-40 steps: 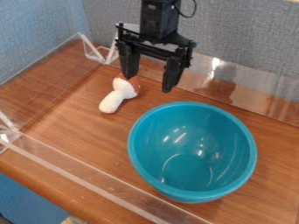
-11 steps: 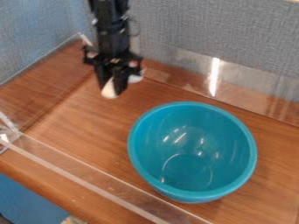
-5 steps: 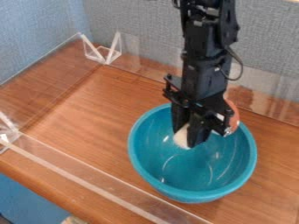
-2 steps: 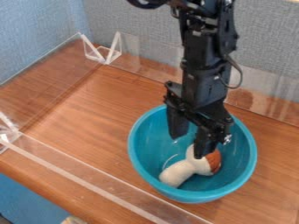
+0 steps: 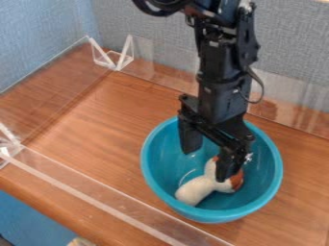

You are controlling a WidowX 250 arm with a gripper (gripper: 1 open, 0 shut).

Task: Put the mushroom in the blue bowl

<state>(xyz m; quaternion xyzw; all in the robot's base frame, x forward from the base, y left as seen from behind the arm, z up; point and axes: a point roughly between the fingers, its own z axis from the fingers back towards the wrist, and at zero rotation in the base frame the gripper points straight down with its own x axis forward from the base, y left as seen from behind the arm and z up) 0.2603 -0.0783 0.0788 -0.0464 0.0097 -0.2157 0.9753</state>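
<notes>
The mushroom (image 5: 203, 186) lies on its side at the bottom of the blue bowl (image 5: 161, 161), cream stem toward the left, orange-brown cap toward the right and partly behind a finger. My gripper (image 5: 215, 156) hangs straight down over the bowl's middle with its black fingers (image 5: 189, 136) spread apart. It is open and holds nothing; the mushroom rests just below and between the fingertips, free of them.
The bowl stands on a wooden tabletop (image 5: 90, 115) ringed by a low clear acrylic wall (image 5: 77, 183). A clear plastic bracket (image 5: 118, 53) stands at the back left. A blue-grey fabric panel forms the backdrop.
A second ago the gripper was already open and the mushroom lay inside the bowl. The mushroom has stayed on the bowl's bottom, and the gripper has come down slightly.
</notes>
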